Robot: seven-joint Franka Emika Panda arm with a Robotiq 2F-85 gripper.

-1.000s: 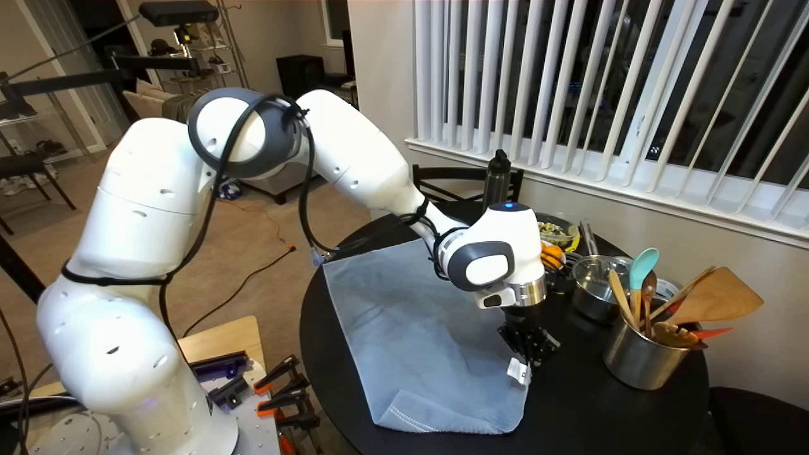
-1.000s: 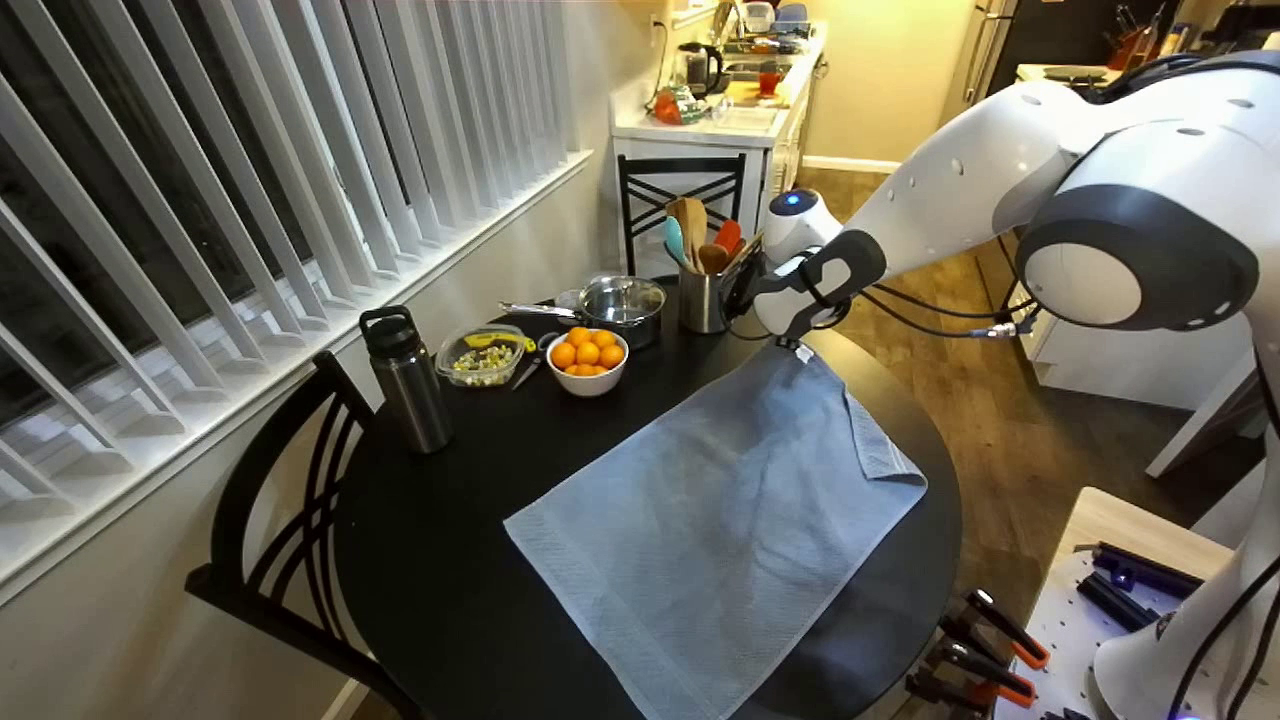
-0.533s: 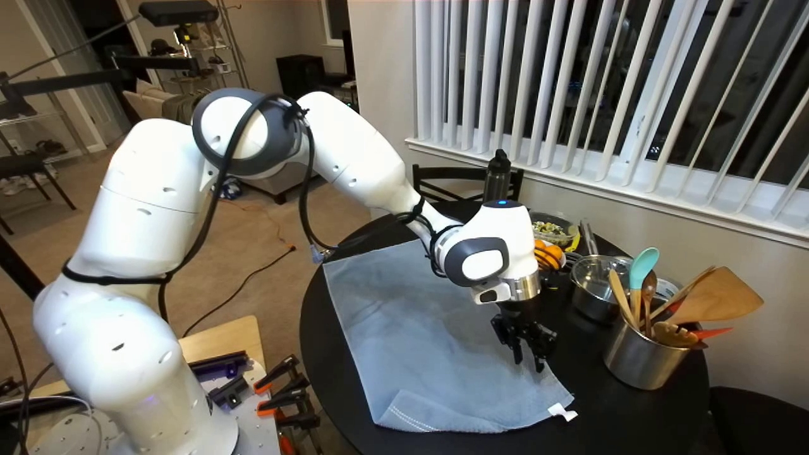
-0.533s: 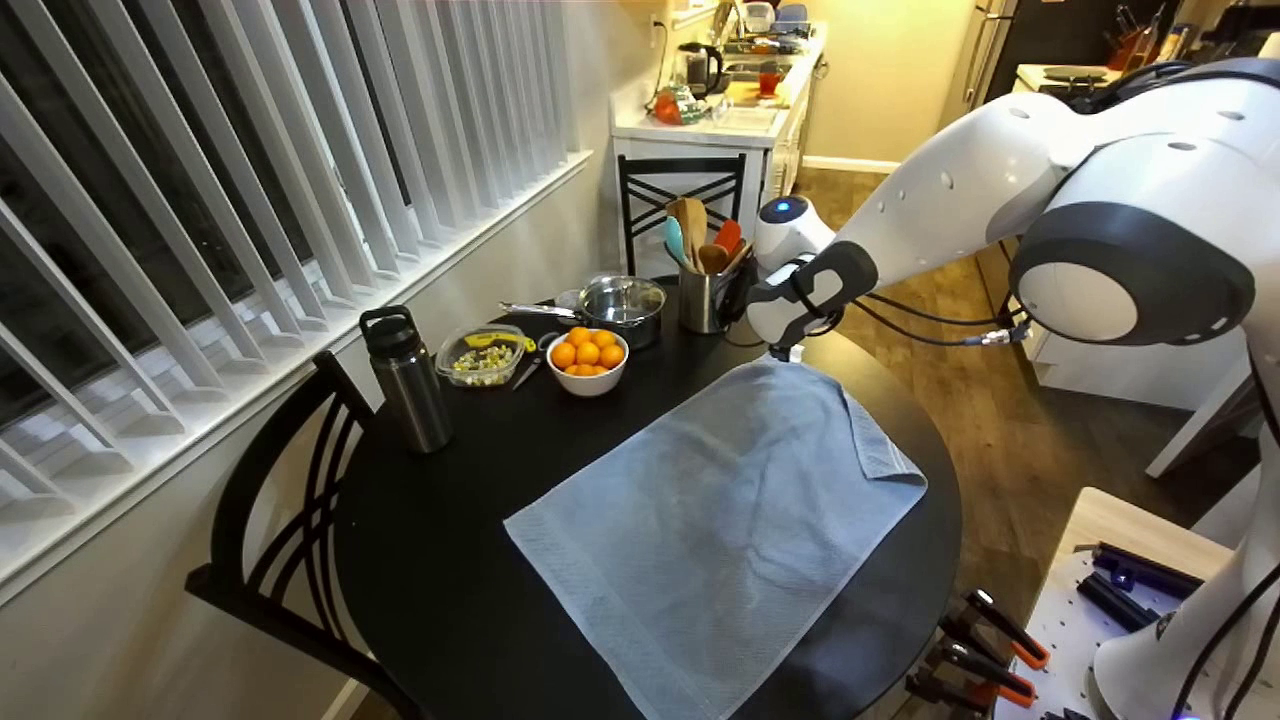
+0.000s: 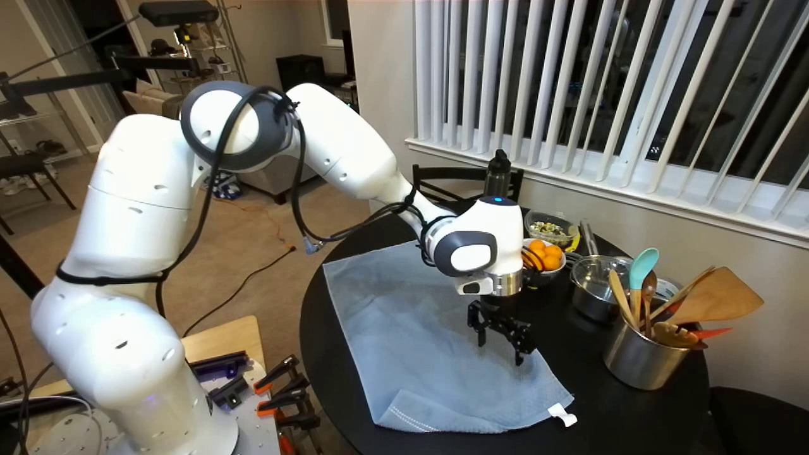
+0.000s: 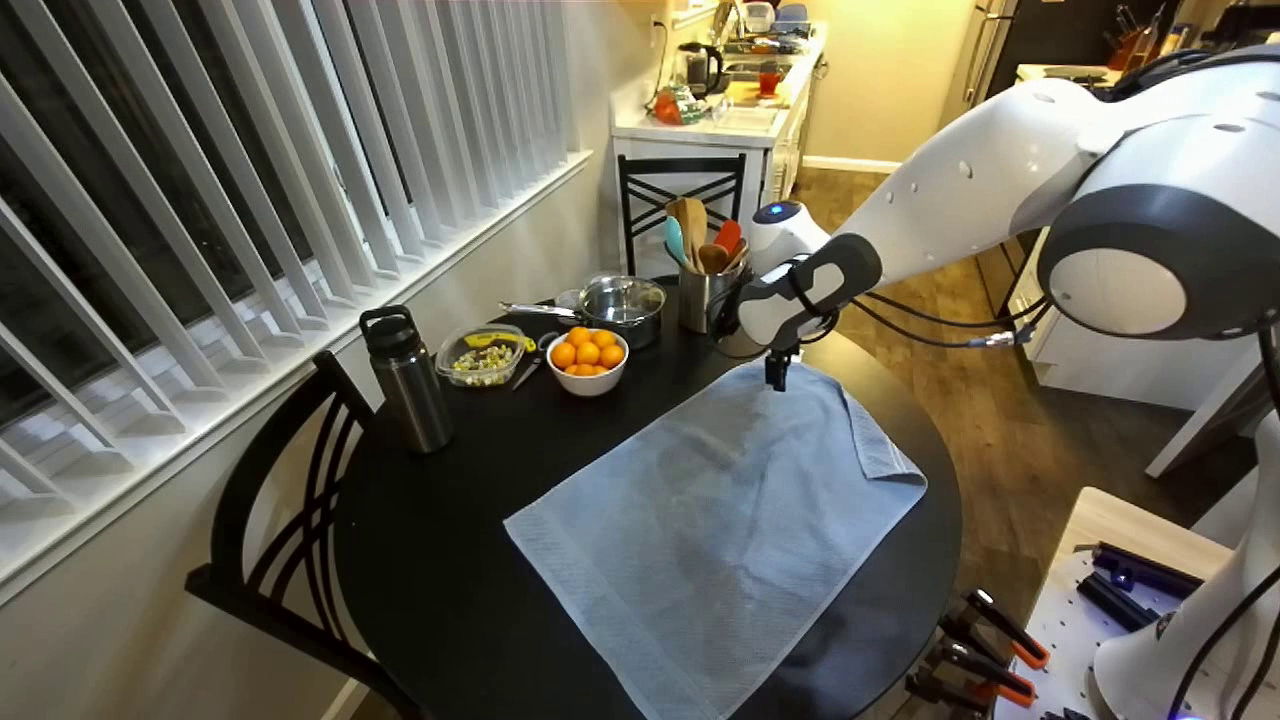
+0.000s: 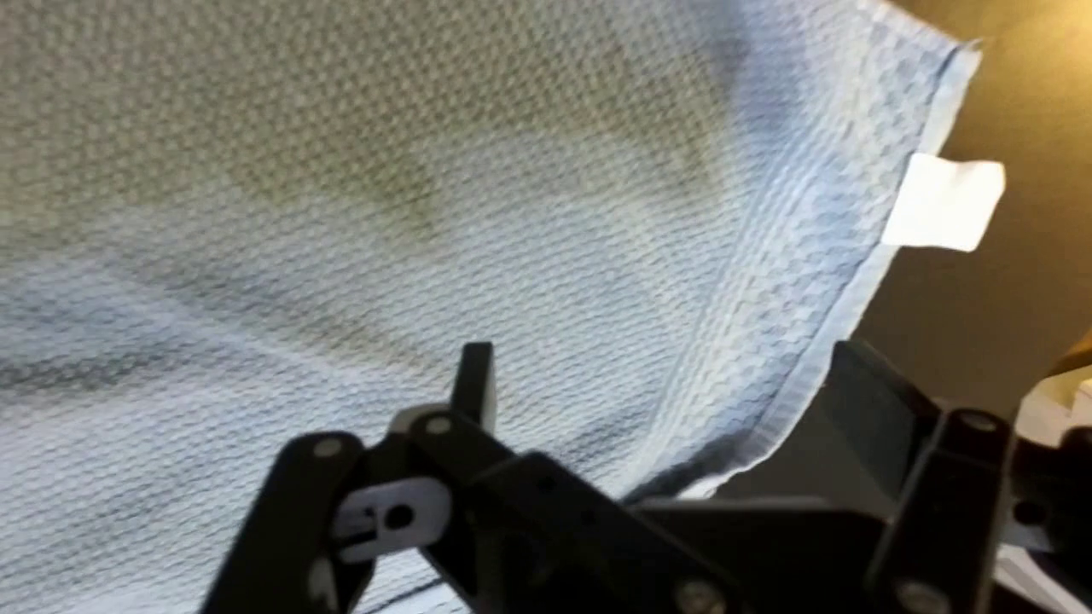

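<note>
A blue-grey towel lies spread on the round black table, and it also shows as a towel in an exterior view. Its white tag sticks out at one corner over the bare tabletop. Another corner is turned over in a small fold. My gripper hangs above the towel near the tagged end, jaws wide apart. In the wrist view, nothing is between the fingertips of the gripper. The towel's hemmed edge passes beneath, and the tag lies beyond it.
Around the black table stand a steel bottle, a clear food container, a white bowl of oranges, a pot and a steel holder with utensils. A black chair touches the table's side.
The jaws have gone from shut on the towel's tagged edge to open. That edge has dropped flat, its tag on the table. My gripper has drawn back over the towel.
</note>
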